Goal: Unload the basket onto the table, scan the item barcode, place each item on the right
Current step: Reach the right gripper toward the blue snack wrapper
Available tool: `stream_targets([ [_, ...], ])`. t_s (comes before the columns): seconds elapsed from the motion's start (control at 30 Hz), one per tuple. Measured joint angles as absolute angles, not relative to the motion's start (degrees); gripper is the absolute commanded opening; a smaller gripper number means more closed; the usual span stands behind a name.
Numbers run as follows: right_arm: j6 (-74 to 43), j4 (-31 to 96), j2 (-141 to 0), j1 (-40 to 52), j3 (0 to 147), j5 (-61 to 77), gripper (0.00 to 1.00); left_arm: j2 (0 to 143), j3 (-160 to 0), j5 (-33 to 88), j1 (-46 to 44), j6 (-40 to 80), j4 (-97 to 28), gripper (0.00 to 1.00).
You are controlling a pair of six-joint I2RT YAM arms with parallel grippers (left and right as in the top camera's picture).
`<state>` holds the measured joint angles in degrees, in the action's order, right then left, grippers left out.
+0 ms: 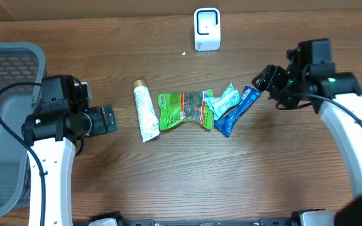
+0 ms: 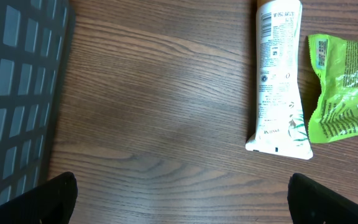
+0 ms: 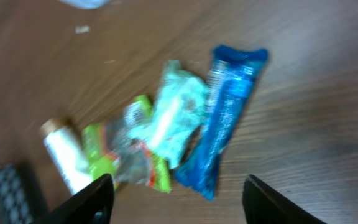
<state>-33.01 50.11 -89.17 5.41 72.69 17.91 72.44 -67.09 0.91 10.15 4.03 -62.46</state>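
At the lower left of the overhead view, the left gripper (image 1: 112, 118) hangs over the bare table (image 1: 187, 169) beside the grey basket (image 1: 17, 50). Its jaws are spread wide with nothing between them. Further up, at mid-right, the right gripper (image 1: 259, 80) points toward the row of items. Its jaws are partly apart and empty.

The row crosses the middle of the frame: a white tube (image 1: 144, 113), a green packet (image 1: 181, 110), a teal packet (image 1: 224, 100) and a blue wrapper (image 1: 237, 112). The blue wrapper is nearest the right gripper and so is probably the item to scan. It lies flat and slanted, its left edge touching the teal packet.

It looks light, with thin, glossy, probably slippery film that would crumple under a hard squeeze. The best hold seems to be across its narrow width at the upper right end, clear of its neighbour. No barcode can be made out.

The white scanner (image 1: 207, 28) stands at top centre, well apart from the row.
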Motion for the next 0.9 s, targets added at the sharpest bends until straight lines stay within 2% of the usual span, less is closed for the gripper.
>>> stream_targets([
  [0.23,-39.7,43.64,-95.39,7.31,66.3,15.03,0.56,72.44,-67.09,0.91,10.15,4.03,-62.46,1.0],
  [0.43,-41.19,37.23,-98.54,7.7,64.42,14.11,0.44,72.44,-67.09,0.91,10.15,4.03,-62.46,0.99],
  [0.63,-39.18,34.68,-104.6,9.34,64.14,14.13,0.44,72.44,-67.09,0.91,10.15,4.03,-62.46,1.0],
  [0.83,-34.65,37.5,-105.6,12.4,64.05,13.72,0.45,72.44,-67.09,0.91,10.15,4.03,-62.43,1.0],
  [0.9,-32.71,39.64,-105.6,12.53,64.05,12.53,0.49,72.44,-67.09,0.91,10.15,4.03,-62.46,0.99],
])
